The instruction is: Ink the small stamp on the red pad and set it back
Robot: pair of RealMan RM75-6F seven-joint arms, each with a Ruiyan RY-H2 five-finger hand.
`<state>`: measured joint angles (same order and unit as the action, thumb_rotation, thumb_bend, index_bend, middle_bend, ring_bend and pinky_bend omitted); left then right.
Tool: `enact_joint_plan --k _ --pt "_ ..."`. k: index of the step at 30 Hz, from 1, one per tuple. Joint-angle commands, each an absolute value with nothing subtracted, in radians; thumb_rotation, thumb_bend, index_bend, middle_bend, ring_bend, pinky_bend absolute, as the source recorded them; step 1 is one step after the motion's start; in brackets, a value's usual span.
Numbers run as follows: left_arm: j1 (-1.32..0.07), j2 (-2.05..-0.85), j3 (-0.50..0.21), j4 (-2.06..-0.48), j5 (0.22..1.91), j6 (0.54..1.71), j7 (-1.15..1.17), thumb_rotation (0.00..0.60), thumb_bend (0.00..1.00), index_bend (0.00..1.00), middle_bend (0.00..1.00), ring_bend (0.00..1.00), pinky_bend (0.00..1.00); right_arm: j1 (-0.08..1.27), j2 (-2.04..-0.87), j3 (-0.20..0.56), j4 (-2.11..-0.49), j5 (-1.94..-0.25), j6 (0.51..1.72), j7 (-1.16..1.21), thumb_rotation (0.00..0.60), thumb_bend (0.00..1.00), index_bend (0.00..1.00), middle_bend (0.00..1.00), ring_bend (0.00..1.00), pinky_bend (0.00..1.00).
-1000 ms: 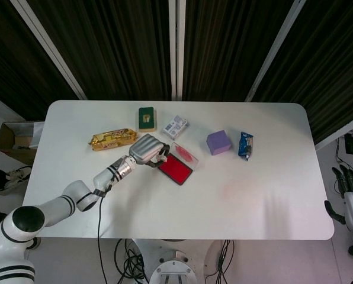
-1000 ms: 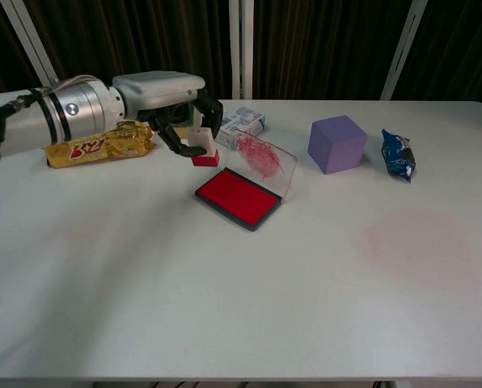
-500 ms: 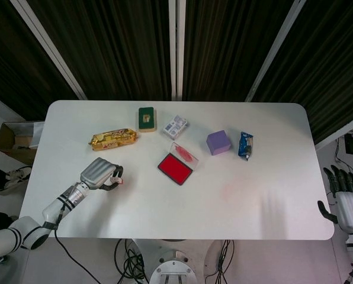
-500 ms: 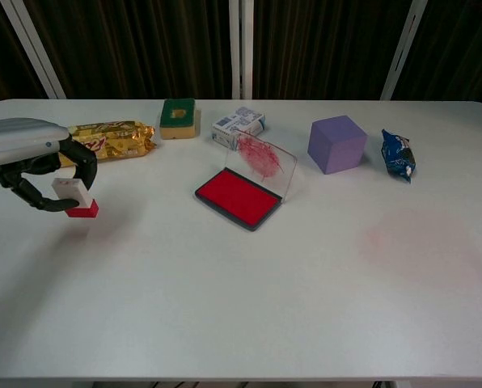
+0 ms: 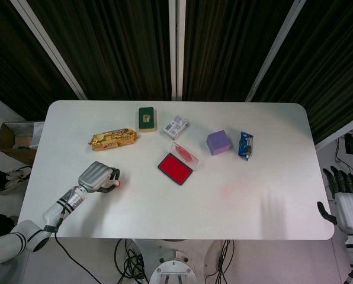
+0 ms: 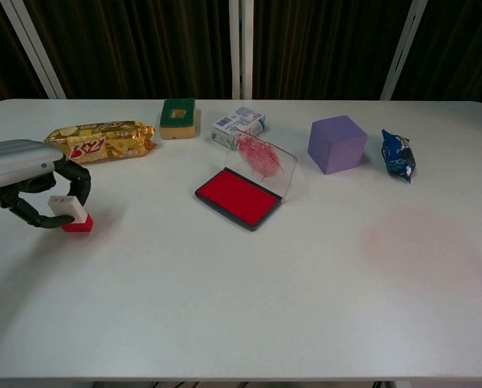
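The small stamp (image 6: 73, 216), a white block on a red base, is held just above the table (image 6: 249, 299) at its left side, tilted slightly. My left hand (image 6: 29, 174) curls around it, with fingers (image 6: 81, 184) on its near and far sides, still gripping it. In the head view the hand (image 5: 98, 176) hides nearly all of the stamp (image 5: 116, 184). The red ink pad (image 6: 239, 196) lies mid-table with its clear, red-smeared lid (image 6: 265, 162) propped open, well right of the stamp. My right hand (image 5: 346, 200) hangs off the table's right edge, holding nothing, fingers apart.
Along the back stand a gold snack pack (image 6: 102, 140), a green sponge (image 6: 179, 118) and a small white-blue box (image 6: 239, 123). A purple cube (image 6: 337, 143) and a blue packet (image 6: 398, 154) sit at the right. A faint pink stain (image 6: 415, 242) marks the tabletop.
My left hand carried the stamp from beside the ink pad to the table's left side, then lowered it close to the surface. The right hand barely moved.
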<state>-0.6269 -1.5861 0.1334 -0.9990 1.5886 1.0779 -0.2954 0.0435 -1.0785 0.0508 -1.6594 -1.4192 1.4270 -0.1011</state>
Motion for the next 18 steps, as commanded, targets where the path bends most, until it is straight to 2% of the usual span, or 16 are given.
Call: enact_joint_plan --k 1,10,18 --pt "-0.619 -1.600 0.131 -0.979 1.594 1.079 -0.314 0.600 0.43 0.63 0.62 0.95 0.97 0.044 -1.078 0.051 -1.661 -1.418 1.426 -0.104 0.600 0.26 0.00 0.00 0.00 0.00" --pt "-0.614 -1.615 0.129 -0.947 1.615 1.080 -0.324 0.600 0.43 0.61 0.60 0.95 0.97 0.045 -1.077 0.050 -1.664 -1.414 1.422 -0.111 0.600 0.26 0.00 0.00 0.00 0.00" --pt "-0.619 -1.608 0.130 -0.953 1.624 1.059 -0.317 0.600 0.42 0.54 0.53 0.94 0.96 0.046 -1.078 0.048 -1.661 -1.415 1.420 -0.113 0.600 0.26 0.00 0.00 0.00 0.00"
